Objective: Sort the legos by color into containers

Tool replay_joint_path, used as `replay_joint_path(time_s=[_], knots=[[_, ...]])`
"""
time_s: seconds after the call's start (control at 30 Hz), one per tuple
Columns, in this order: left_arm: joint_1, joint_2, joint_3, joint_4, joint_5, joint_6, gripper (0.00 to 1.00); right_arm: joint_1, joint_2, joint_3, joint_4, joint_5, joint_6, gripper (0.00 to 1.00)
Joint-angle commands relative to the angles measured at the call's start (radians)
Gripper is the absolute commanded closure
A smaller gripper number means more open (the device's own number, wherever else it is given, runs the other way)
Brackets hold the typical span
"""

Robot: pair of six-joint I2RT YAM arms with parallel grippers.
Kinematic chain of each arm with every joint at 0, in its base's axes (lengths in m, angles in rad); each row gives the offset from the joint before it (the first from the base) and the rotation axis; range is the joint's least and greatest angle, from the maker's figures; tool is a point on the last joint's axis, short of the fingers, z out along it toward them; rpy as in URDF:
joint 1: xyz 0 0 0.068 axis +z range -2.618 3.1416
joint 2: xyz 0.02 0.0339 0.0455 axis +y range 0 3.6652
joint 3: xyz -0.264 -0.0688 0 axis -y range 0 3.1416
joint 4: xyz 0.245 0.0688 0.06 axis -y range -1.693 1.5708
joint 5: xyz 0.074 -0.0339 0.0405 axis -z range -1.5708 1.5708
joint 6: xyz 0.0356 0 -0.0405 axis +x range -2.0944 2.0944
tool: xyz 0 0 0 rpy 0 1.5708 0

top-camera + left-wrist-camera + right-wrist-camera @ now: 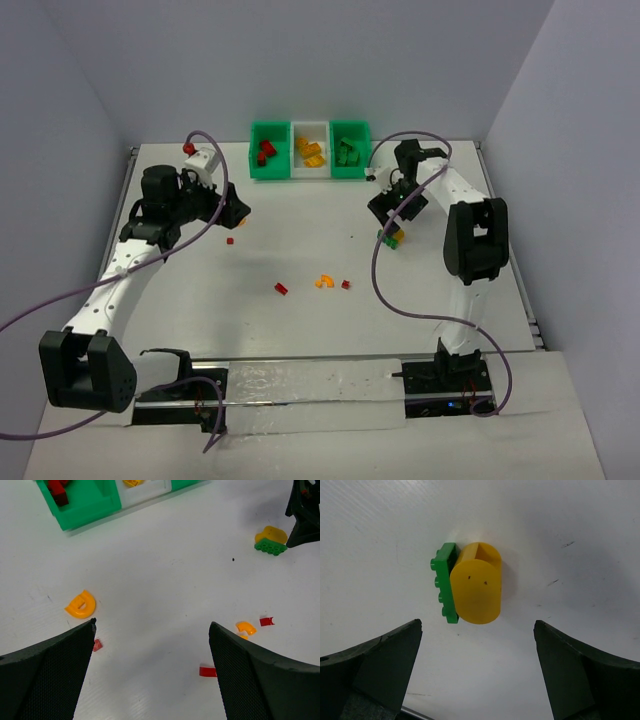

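Legos [323,282]: loose red and orange pieces, mid-frame.
Containers [271,172]: upper centre, holding sorted pieces.
Left gripper [152,625]: jaws wide apart, empty.
Right gripper [477,623]: jaws wide apart, empty, framing touching green brick [446,582] and yellow brick [476,585].

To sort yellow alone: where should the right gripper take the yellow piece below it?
Probably by the two short ends of the yellow piece, from straight above, right gripper turned a quarter. The green brick touches one long side, so closing across the sides would catch both.
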Motion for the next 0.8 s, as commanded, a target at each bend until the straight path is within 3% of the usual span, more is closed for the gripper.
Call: replay_joint_path(time_s=[0.0, 0.5, 0.77], knots=[[-0.016, 0.004, 0.017, 0.016, -0.019, 0.01, 0.01, -0.008, 0.026, -0.021, 0.06, 0.009, 0.008, 0.0], [-0.021, 0.044, -0.004, 0.098, 0.001, -0.114, 0.01, -0.005, 0.016, -0.178, 0.195, -0.009, 0.016, 0.04], [-0.021, 0.085, -0.021, 0.144, 0.066, -0.239, 0.07, -0.007, -0.034, -0.216, 0.253, -0.025, 0.028, 0.39]])
